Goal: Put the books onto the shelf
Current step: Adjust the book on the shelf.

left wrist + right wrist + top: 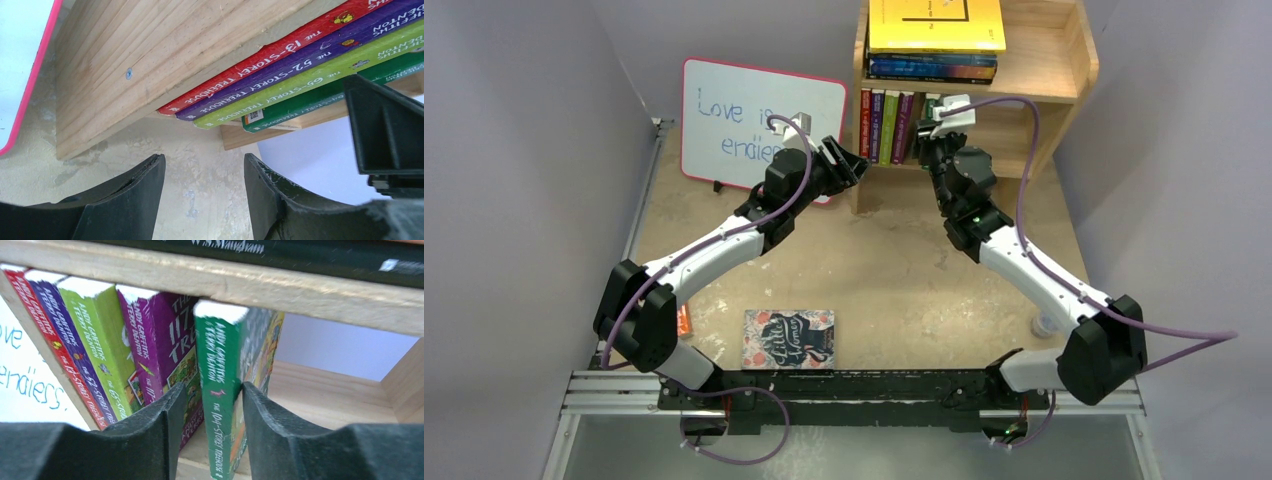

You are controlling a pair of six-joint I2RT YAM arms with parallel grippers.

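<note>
Right end effector [209,412] astride green "104-Storey Treehouse" book [220,385] on shelf [1044,70] lower tier, fingers around spine. Left end effector [204,192] parted, empty, near shelf side. "Little Women" [788,338] flat on surface [894,270].

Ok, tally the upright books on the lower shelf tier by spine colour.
red book: 1
violet book: 1
lime book: 1
magenta book: 1
dark green book: 1
Total: 5

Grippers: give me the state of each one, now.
Left gripper: jaws open, holding nothing, near the shelf.
Right gripper: jaws around the green book on the lower tier; grip cannot be told.
</note>
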